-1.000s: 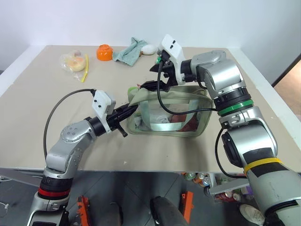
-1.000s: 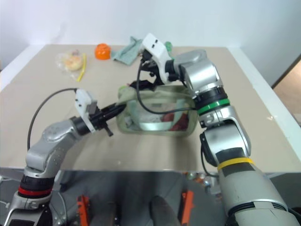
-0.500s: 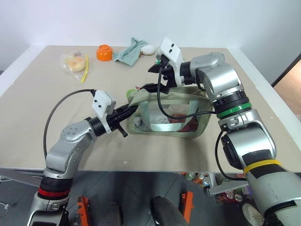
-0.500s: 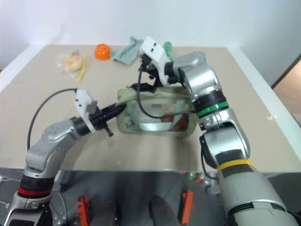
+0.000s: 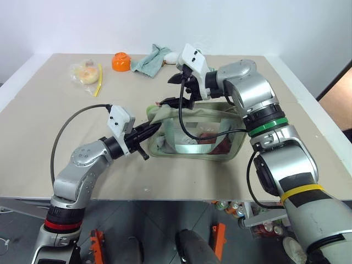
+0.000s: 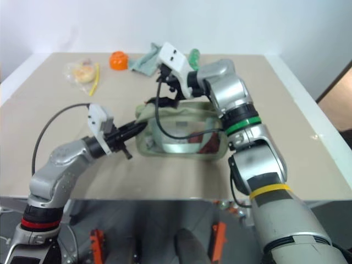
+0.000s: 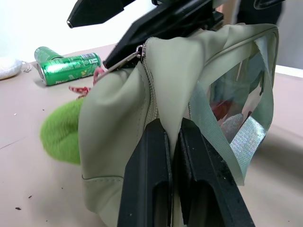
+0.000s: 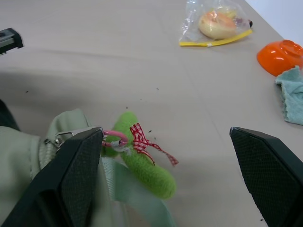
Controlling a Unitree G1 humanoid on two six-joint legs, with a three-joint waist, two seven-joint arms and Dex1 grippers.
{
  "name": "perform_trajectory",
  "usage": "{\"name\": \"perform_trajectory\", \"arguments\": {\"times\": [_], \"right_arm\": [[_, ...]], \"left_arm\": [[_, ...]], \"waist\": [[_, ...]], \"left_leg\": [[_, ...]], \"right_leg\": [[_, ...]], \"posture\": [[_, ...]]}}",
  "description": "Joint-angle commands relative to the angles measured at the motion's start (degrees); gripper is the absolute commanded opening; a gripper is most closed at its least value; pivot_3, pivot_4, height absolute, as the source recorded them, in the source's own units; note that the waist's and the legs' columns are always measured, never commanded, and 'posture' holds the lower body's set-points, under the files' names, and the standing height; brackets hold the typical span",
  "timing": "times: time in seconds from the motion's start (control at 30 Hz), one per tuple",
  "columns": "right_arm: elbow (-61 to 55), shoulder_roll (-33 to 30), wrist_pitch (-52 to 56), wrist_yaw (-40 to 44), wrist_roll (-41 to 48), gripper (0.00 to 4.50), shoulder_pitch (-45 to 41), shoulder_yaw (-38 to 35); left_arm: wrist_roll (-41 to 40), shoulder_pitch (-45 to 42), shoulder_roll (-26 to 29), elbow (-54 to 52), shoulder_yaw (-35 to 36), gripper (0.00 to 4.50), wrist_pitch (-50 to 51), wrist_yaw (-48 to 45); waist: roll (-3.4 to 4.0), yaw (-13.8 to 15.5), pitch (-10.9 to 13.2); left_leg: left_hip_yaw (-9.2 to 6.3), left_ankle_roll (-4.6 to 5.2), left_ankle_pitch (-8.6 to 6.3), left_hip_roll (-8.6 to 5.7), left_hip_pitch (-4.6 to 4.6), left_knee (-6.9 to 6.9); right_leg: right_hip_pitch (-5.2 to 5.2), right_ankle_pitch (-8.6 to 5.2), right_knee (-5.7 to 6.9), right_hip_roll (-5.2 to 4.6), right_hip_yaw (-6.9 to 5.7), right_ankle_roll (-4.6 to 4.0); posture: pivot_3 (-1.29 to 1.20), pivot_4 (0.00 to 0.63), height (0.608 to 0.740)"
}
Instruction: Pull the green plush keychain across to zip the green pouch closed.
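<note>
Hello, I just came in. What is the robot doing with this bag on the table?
The robot is working on zipping a green pouch closed. Its left pincer is shut on the fabric at the pouch's end, holding it in place. The right pincer hangs wide open over the green plush keychain, which hangs from the zipper pull at that same end and lies on the table. The keychain is not yet gripped, so the pull across has not begun.
</note>
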Motion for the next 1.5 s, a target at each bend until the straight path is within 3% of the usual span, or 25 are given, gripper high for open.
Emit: {"name": "perform_trajectory", "arguments": {"times": [0.03, 0.33, 0.63, 1.13, 1.23, 1.5], "right_arm": [[3.3, -1.0, -2.1, -0.2, -0.5, 4.45, -3.6, -2.2], [6.5, -2.7, -8.1, 1.0, -2.6, 4.45, -2.6, -1.2], [2.0, -0.7, -10.3, 5.4, -3.0, 4.45, 0.8, 0.5], [4.4, 2.5, -12.7, 7.1, -4.5, 4.45, 0.1, 0.5], [4.5, 2.9, -12.9, 7.3, -4.0, 3.62, 0.2, 0.0], [3.9, 3.0, -11.7, 7.9, -2.5, 0.91, 0.4, -1.6]], "left_arm": [[-0.7, -0.2, -0.1, -2.2, 0.4, 0.00, -0.2, 0.0], [-0.8, -0.8, 0.0, -1.9, 0.3, 0.00, -0.2, -0.1], [-3.7, -1.8, -1.8, -2.4, 2.2, 0.00, -0.3, 0.5], [-4.7, -0.7, -1.8, -3.9, 2.3, 0.00, 1.4, 1.7], [-4.4, -0.3, -1.6, -4.1, 2.0, 0.00, 1.4, 1.7], [-4.1, -0.2, -1.2, -3.9, 1.9, 0.00, 1.2, 1.6]], "waist": [[0.00, 0.0, 0.0], [0.01, 0.0, 0.0], [0.01, 0.0, 0.0], [0.01, 0.0, 0.0], [0.01, 0.0, 0.0], [0.01, 0.0, 0.0]], "left_leg": [[0.00, 0.00, 0.00, 0.00, 0.00, -0.01], [0.02, 0.00, 0.00, -0.01, -0.01, -0.04], [0.02, 0.00, 0.00, 0.00, -0.01, -0.05], [0.00, 0.00, 0.00, 0.00, 0.00, -0.07], [0.01, 0.00, 0.00, 0.00, 0.00, -0.06], [0.00, 0.00, 0.00, -0.01, -0.01, -0.06]], "right_leg": [[0.00, 0.00, -0.01, 0.00, 0.00, 0.00], [-0.02, -0.03, -0.01, -0.01, 0.02, 0.00], [-0.02, -0.03, -0.01, -0.01, 0.03, 0.01], [-0.02, -0.03, -0.01, 0.00, 0.01, -0.01], [-0.02, -0.02, -0.01, 0.00, 0.03, -0.01], [-0.02, -0.02, -0.01, -0.02, 0.02, -0.01]], "posture": [[0.00, 0.150, 0.740], [0.00, 0.150, 0.740], [0.00, 0.150, 0.740], [0.00, 0.150, 0.740], [0.00, 0.150, 0.740], [0.00, 0.150, 0.740]]}}
